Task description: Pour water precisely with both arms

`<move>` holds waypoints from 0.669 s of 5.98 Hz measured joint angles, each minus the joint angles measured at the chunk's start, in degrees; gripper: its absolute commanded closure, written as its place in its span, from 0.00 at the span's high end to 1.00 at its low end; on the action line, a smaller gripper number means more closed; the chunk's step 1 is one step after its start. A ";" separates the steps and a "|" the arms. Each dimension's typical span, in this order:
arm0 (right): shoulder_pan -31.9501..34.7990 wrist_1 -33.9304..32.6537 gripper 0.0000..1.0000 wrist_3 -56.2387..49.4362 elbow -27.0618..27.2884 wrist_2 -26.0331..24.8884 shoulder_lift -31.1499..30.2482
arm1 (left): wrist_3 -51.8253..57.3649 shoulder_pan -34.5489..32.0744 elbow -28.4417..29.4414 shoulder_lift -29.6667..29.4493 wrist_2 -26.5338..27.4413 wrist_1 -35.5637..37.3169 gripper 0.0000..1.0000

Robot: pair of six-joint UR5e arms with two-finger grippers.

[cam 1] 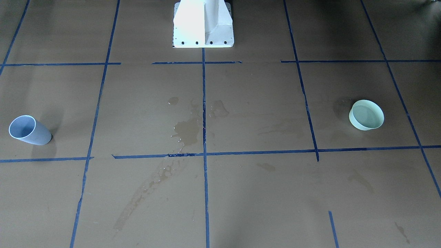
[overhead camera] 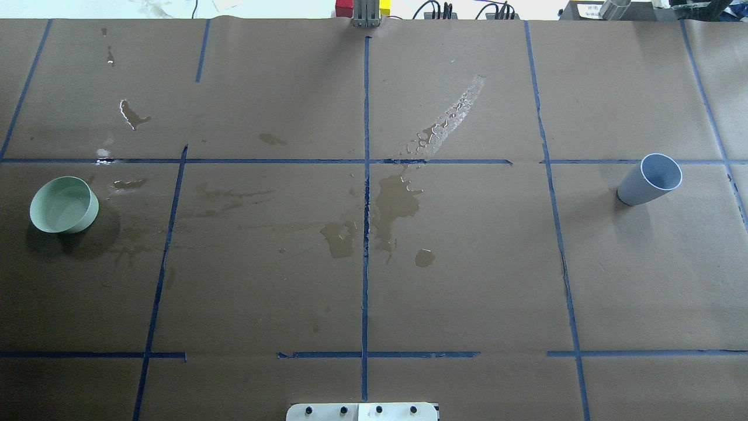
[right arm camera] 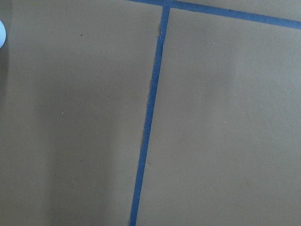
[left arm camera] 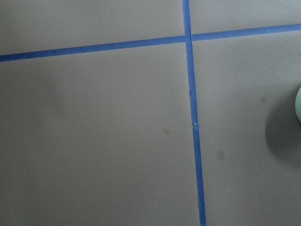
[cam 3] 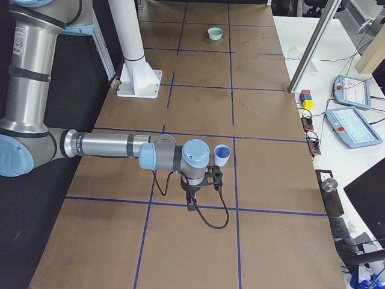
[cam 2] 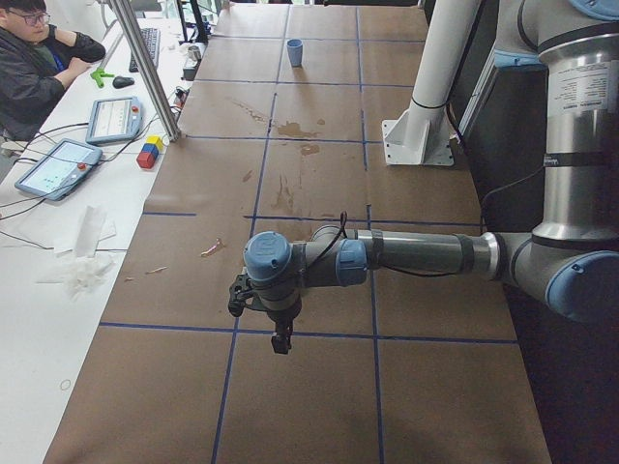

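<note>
- The table (overhead camera: 467, 280) was covered in matte brown paper, marked into large squares by dark blue tape lines (overhead camera: 366, 234).
- The left arm (cam 2: 416, 253), a silver-grey tube with pale blue joint caps, stretched level over the table's near end in the left side view; the right arm (cam 3: 114, 146) did likewise in the right side view.
- The white boxy pedestal (cam 1: 203, 24) stood bolted at the table's robot-side edge.
- Spilled water (overhead camera: 397, 199) lay as glinting puddles and dark damp stains about the centre line, with a beaded streak (overhead camera: 450, 117) running away from the robot.
- A shallow, round, pale green bowl (overhead camera: 63, 204) sat far on the robot's left.
- A tapered grey-blue cup (overhead camera: 651, 178) stood far on the right.
- The left gripper (cam 2: 280, 338) and right gripper (cam 3: 191, 201) pointed down, appearing only in side views; I cannot tell whether either was wide or narrow.
</note>
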 measured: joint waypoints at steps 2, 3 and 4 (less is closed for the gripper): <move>-0.04 0.02 1.00 0.01 0.01 -0.01 0.06 | 0.00 1.88 -0.04 0.00 0.09 0.00 1.00; -0.06 0.09 1.00 -0.01 0.05 -0.03 0.11 | -0.15 2.54 -0.13 -0.24 0.17 -0.20 1.00; -0.08 0.15 1.00 -0.03 0.07 -0.07 0.18 | -0.37 2.97 -0.41 -0.94 0.36 -1.69 1.00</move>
